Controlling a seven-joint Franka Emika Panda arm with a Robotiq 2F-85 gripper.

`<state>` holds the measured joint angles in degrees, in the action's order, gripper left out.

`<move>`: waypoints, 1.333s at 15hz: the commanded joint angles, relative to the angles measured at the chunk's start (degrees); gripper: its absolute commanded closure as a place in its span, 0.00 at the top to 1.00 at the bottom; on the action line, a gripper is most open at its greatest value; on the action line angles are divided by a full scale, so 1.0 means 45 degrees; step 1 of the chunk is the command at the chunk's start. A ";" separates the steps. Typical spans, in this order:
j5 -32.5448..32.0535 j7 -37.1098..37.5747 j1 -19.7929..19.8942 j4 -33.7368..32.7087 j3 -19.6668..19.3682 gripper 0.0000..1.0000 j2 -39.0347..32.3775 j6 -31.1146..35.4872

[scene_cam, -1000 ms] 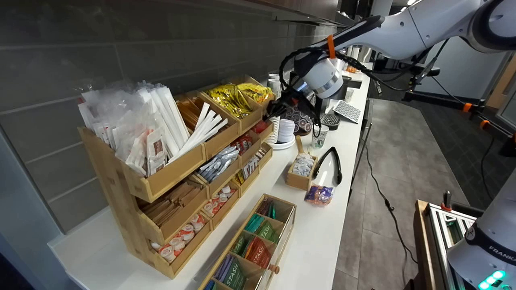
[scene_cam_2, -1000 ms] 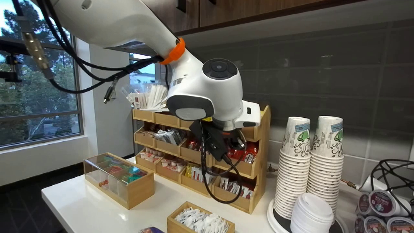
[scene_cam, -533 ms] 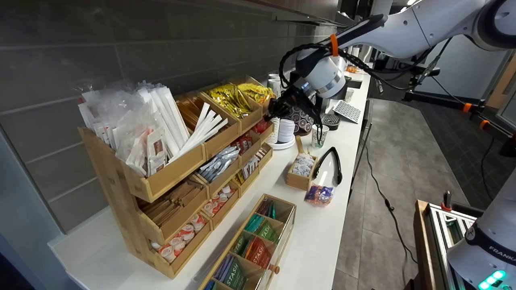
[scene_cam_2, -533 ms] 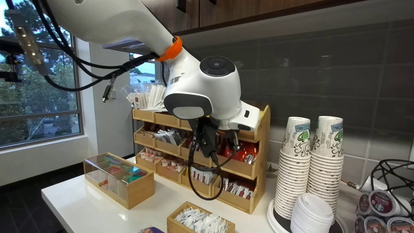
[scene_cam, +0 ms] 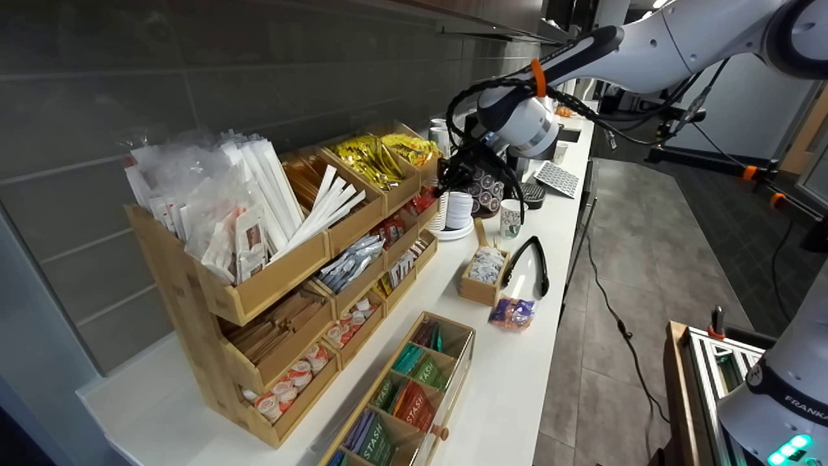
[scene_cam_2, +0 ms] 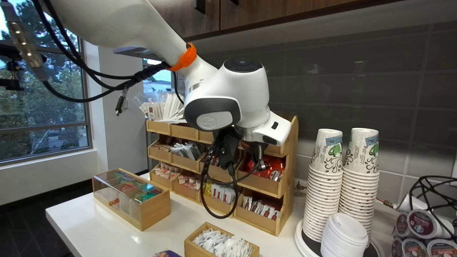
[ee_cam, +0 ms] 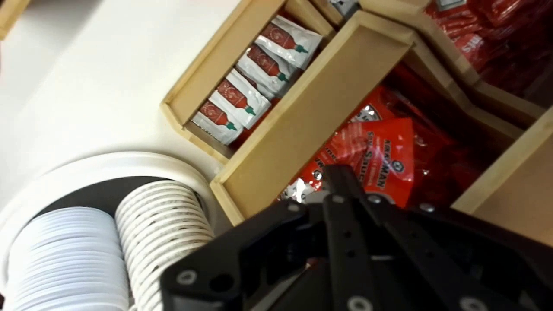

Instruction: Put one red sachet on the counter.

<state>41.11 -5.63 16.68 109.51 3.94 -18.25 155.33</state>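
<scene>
Red sachets fill a middle-tier bin at the end of the wooden rack. In the wrist view one bright red sachet lies on top, right behind my gripper's fingertips. The fingers look closed together; I cannot see whether they pinch any sachet. In both exterior views the red sachets show in their bin. In an exterior view my gripper is just in front of that bin; in the other its fingers are mostly hidden behind the wrist and cables. The white counter runs below.
The tiered wooden rack stands against the wall. Stacked cups and lids stand beside it on a round base. A sachet box, a tea box and a purple packet are on the counter. Black cables hang from the wrist.
My gripper has moved slightly back from the rack, and the hand has tilted. More of the red sachets' bin shows now. The cable loop has swung. Other things stay put.
</scene>
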 commanded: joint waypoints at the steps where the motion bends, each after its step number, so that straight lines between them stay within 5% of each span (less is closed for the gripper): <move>1: -0.1034 0.1340 -0.0732 0.0134 -0.0968 0.00 0.0383 -0.0942; 9: -0.0382 0.0632 -0.0709 0.0089 -0.0907 0.00 0.0993 -0.1525; 20: -0.3059 -0.0684 -0.0889 0.1318 -0.1481 0.00 0.1770 -0.5006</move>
<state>30.07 -6.42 13.90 111.67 -1.83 -12.79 135.89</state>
